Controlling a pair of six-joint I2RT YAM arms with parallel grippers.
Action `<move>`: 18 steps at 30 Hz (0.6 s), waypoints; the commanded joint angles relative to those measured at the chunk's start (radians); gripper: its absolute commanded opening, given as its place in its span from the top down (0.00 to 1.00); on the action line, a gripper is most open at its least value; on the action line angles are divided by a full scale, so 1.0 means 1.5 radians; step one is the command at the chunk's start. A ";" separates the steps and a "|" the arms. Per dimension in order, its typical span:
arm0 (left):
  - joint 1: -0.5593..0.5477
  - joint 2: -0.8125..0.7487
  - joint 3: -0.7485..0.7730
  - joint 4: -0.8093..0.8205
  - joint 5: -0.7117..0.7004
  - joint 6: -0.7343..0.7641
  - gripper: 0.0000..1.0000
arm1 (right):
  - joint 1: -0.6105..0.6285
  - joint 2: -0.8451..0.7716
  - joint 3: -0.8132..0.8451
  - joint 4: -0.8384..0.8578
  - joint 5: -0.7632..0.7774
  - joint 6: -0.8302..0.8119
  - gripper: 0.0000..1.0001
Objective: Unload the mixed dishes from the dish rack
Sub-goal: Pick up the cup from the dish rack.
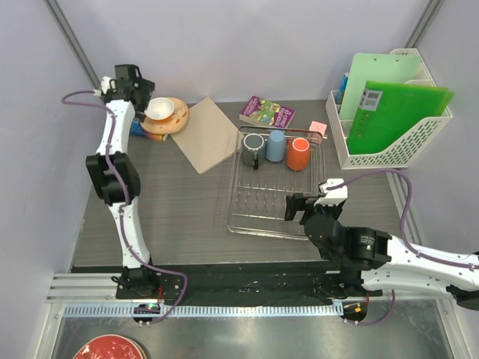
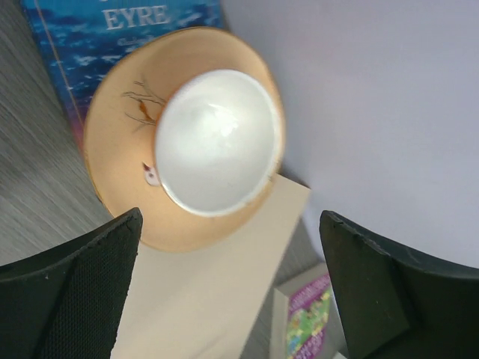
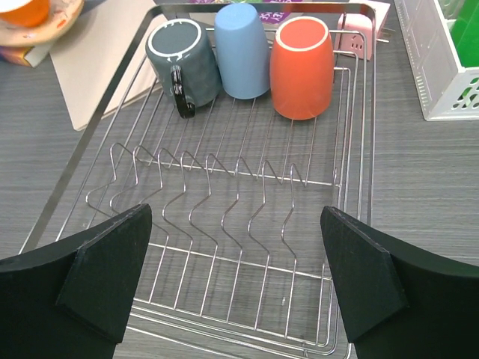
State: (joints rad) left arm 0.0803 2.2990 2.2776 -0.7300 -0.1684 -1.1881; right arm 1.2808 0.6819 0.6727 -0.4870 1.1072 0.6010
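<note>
The chrome dish rack (image 1: pixel 233 179) sits mid-table. Along its far end lie a grey handled mug (image 1: pixel 253 149), a light-blue cup (image 1: pixel 276 145) and an orange cup (image 1: pixel 298 154); the right wrist view shows the mug (image 3: pixel 183 63), blue cup (image 3: pixel 243 48) and orange cup (image 3: pixel 301 67) beyond bare rack wires (image 3: pixel 247 224). My right gripper (image 3: pixel 236 277) hangs open over the rack's near end (image 1: pixel 303 207), holding nothing. At the back left, a small white bowl (image 2: pixel 217 142) rests on an orange plate (image 2: pixel 120 172). My left gripper (image 2: pixel 232 284) is open just above them (image 1: pixel 144 111), touching neither.
A beige board (image 1: pixel 206 134) lies between the plate and the rack. A purple book (image 1: pixel 266 113) and pink note (image 1: pixel 318 128) lie behind the rack. A white lattice basket (image 1: pixel 389 149) with green folders stands right. A blue book (image 2: pixel 112 37) lies under the plate. A red plate (image 1: pixel 108 348) sits below the table edge.
</note>
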 commanded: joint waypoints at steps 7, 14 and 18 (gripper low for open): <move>-0.121 -0.360 -0.267 0.124 -0.048 0.097 0.00 | -0.001 0.016 0.016 0.039 0.042 0.018 0.00; -0.327 -0.496 -0.553 0.290 -0.096 0.241 0.00 | -0.002 -0.039 0.021 0.110 0.078 -0.088 0.00; -0.567 -0.490 -0.555 0.258 -0.354 0.392 0.00 | -0.004 -0.050 0.021 0.160 0.096 -0.145 0.00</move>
State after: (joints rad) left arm -0.5148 1.5848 1.4345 -0.3988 -0.3565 -0.8539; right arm 1.2804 0.6186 0.6735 -0.3721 1.1736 0.4767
